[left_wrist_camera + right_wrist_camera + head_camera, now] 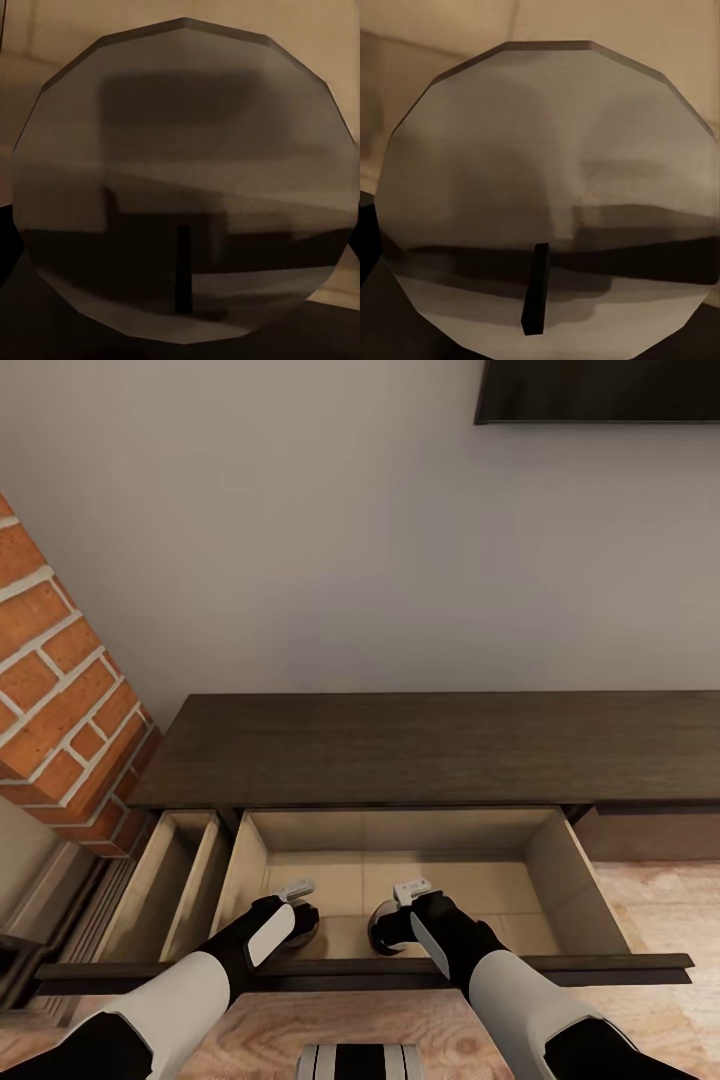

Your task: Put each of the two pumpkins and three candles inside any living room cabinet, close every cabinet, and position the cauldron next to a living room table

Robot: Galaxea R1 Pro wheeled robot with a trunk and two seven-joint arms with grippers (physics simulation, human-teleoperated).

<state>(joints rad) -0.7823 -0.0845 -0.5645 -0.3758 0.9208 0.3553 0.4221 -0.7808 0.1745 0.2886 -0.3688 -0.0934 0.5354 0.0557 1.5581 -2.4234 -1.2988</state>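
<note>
Matt dark wood cabinet, pale smooth drawer lining, rough red brick fireplace, glossy reflective candles.

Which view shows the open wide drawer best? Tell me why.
The head view: the wide drawer stands pulled out of the cabinet, its pale interior laid open. Each wrist view gives slivers of pale drawer wall behind a round candle.
</note>
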